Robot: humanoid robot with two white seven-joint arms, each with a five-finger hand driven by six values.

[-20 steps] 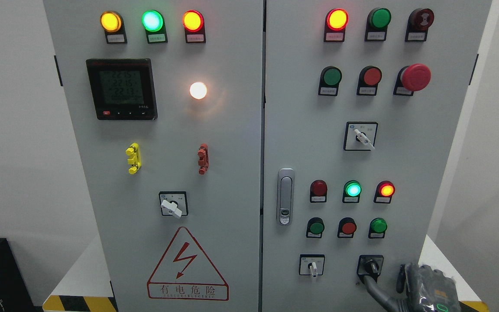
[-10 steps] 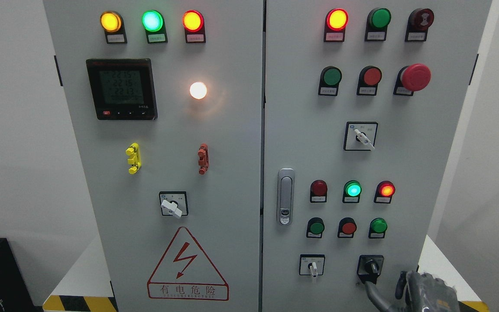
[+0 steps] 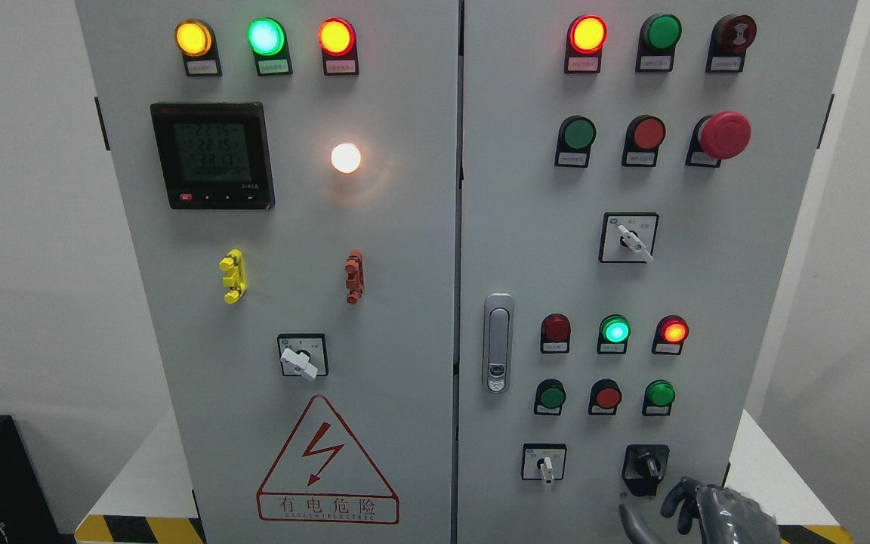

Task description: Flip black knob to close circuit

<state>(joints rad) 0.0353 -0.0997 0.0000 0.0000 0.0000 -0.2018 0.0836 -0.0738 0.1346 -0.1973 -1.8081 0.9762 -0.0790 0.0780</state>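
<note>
I face a grey two-door electrical cabinet [image 3: 405, 227], and I will go across it from left to right. On the left door, a row of three lit lamps, amber, green and orange-red, sits above a black digital meter [image 3: 212, 155] whose green screen shows three lines of digits too blurred to read for certain, and to its right glows a white lamp [image 3: 345, 158]. Below are a yellow clip, a red clip, a white-handled selector switch [image 3: 300, 357] and a red warning triangle [image 3: 325, 461] with a lightning bolt over the Chinese words 有电危险, warning of electric danger. A locking door handle [image 3: 497, 342] sits on the right door, beside rows of red and green lamps and buttons and a red mushroom stop button [image 3: 723, 134]; their small labels are too fine to read. Near the bottom right is the black knob [image 3: 647, 467], on its square black plate, its handle tilted down to the right. A second ago my right hand [image 3: 695, 515] reached up to this knob; now it has dropped below it, apart from it, with fingers [image 3: 673, 502] curled loosely and pinching nothing. The lamps look unchanged, so I cannot tell whether the knob has turned; I judge the flip either just finished or still to do. My left hand is out of view.
</note>
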